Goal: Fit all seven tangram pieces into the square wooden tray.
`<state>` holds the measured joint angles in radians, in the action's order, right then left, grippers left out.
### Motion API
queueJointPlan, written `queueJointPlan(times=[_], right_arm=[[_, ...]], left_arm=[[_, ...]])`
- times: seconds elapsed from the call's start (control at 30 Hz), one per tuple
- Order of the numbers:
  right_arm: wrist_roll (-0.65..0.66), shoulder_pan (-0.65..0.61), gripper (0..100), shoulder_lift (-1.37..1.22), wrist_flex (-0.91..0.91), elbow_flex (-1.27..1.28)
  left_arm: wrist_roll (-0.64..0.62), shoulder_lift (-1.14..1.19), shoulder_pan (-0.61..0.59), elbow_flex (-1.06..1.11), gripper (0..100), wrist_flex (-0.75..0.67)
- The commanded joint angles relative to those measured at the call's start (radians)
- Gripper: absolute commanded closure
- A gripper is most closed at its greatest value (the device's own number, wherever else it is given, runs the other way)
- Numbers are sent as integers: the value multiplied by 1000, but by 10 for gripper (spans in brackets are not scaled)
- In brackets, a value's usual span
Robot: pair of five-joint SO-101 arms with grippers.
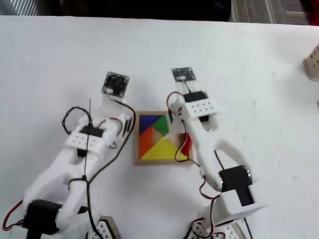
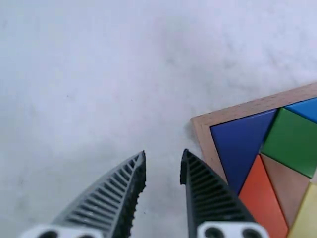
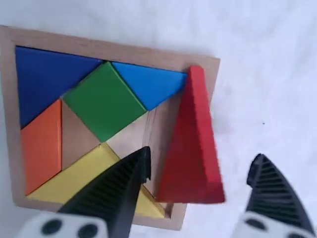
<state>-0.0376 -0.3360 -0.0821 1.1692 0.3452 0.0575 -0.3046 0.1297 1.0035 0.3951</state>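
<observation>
The square wooden tray (image 1: pixel 136 149) lies mid-table between the two arms. It holds a dark blue triangle (image 3: pixel 49 79), a lighter blue triangle (image 3: pixel 148 82), a green square (image 3: pixel 104 101), an orange piece (image 3: pixel 42 148) and a yellow triangle (image 3: pixel 84 173), with bare wood between some of them. A red triangle (image 3: pixel 190 144) lies tilted, one edge up on the tray's rim (image 3: pixel 99 47). My right gripper (image 3: pixel 200 157) is open astride the red triangle (image 1: pixel 186 145). My left gripper (image 2: pixel 163 166) is slightly open and holds nothing, over bare table beside the tray's corner (image 2: pixel 200 124).
A beige pegged object (image 1: pixel 312 62) stands at the table's far right edge. A small dark circuit board sits at the far end of each arm (image 1: pixel 115 83) (image 1: pixel 183 74). White table spreads wide on both sides and behind the tray.
</observation>
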Motion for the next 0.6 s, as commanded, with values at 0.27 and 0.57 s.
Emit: queueJointPlan(times=[0.27,0.57], right_arm=[[147,102,665,19,406,-331],[190,426,665,19,303,-155]], left_arm=[[6,-45,1,-25,869,-14],[2,-47,148,-12,869,-14]])
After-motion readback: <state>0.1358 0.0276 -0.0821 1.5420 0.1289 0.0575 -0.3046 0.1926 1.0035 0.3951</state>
